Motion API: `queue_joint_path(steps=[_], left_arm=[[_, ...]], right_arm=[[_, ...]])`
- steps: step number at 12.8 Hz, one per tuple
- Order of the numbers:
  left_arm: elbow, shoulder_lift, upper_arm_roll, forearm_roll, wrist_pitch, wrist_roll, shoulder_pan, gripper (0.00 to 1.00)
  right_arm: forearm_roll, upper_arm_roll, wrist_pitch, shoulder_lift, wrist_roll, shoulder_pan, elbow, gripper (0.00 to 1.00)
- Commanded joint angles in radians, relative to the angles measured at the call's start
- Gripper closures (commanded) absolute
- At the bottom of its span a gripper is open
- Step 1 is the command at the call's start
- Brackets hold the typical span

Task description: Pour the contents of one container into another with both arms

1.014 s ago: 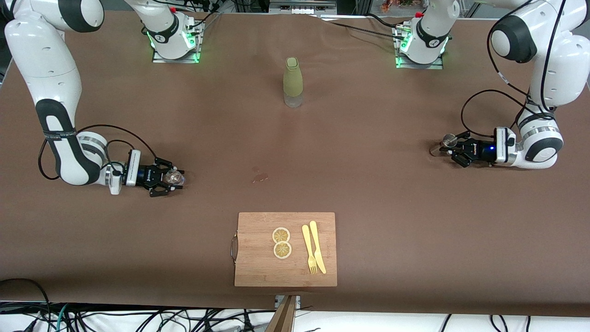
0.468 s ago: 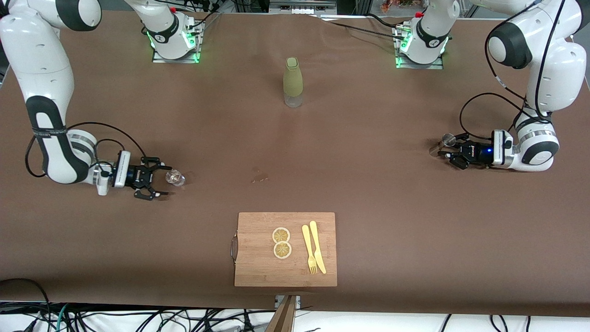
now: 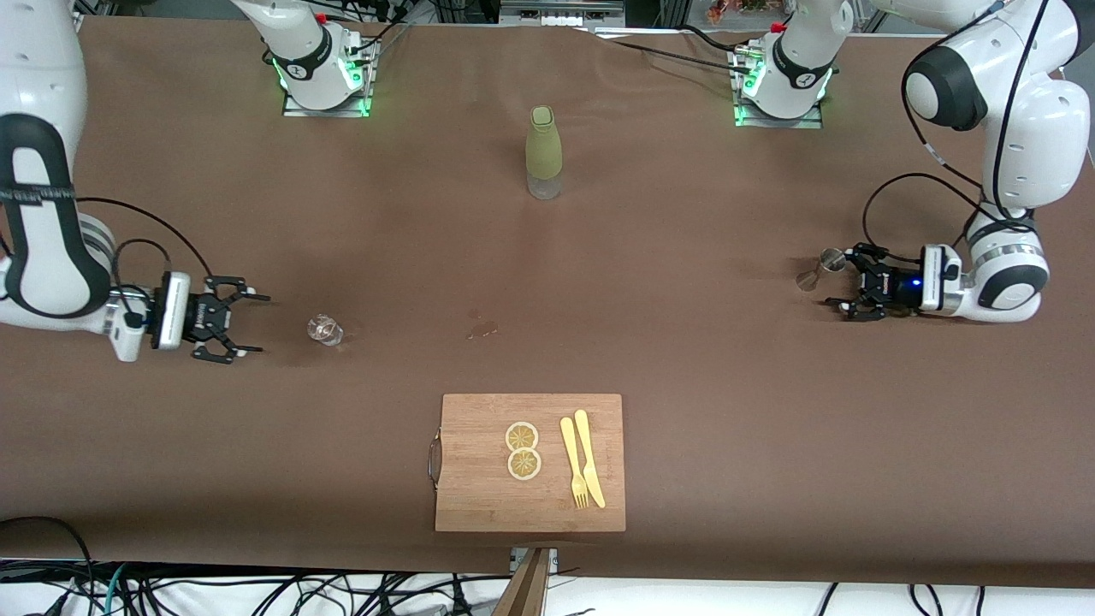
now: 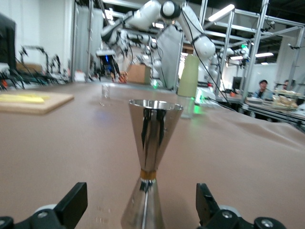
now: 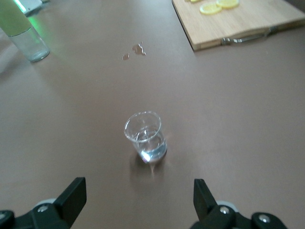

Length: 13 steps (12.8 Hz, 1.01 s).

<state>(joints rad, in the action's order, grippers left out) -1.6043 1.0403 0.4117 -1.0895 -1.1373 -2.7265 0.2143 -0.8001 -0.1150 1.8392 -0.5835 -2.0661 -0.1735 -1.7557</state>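
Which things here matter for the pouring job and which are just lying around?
Job: glass tumbler, metal jigger, open right tool, open left tool.
Lying about: olive bottle, cutting board, lemon slices, fork, knife.

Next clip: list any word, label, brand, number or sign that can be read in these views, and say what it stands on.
None can be read.
Right arm: white lettering on its black band, too small to read.
Left gripper and right gripper: faint marks on their bodies, too small to read.
Glass tumbler, metal jigger, olive-sleeved bottle, cutting board: no text shows.
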Motion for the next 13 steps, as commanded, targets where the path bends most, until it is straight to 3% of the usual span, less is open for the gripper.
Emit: queue_joint_path(steps=[1,6,8,10,13], left_arm=[[0.095,-0.002,0.021,0.08,0.011,0.098,0.002,0.0],[0.197,-0.08,0.021,0.125,0.011,0.68,-0.022,0.0],[0.245,-0.104,0.018,0.125,0.004,0.917,-0.05,0.0],[0.262,-0.153,0.009,0.15,-0.045,1.139,-0.076,0.0],[0.261,-0.235,-0.033,0.245,-0.171,1.452,-0.145,0.0]], right_arm=[[0.148,0.003,0.006,0.117,0.25,-0.003,-0.045,0.0],[0.381,0.009,0.003,0.283,0.688,0.044,-0.045,0.0],[0.517,0.009,-0.006,0.364,0.94,0.081,-0.045,0.0],[0.586,0.011,-0.06,0.43,1.178,0.104,-0.041,0.0],[0.773,0.017,-0.142,0.513,1.519,0.141,-0.041,0.0]])
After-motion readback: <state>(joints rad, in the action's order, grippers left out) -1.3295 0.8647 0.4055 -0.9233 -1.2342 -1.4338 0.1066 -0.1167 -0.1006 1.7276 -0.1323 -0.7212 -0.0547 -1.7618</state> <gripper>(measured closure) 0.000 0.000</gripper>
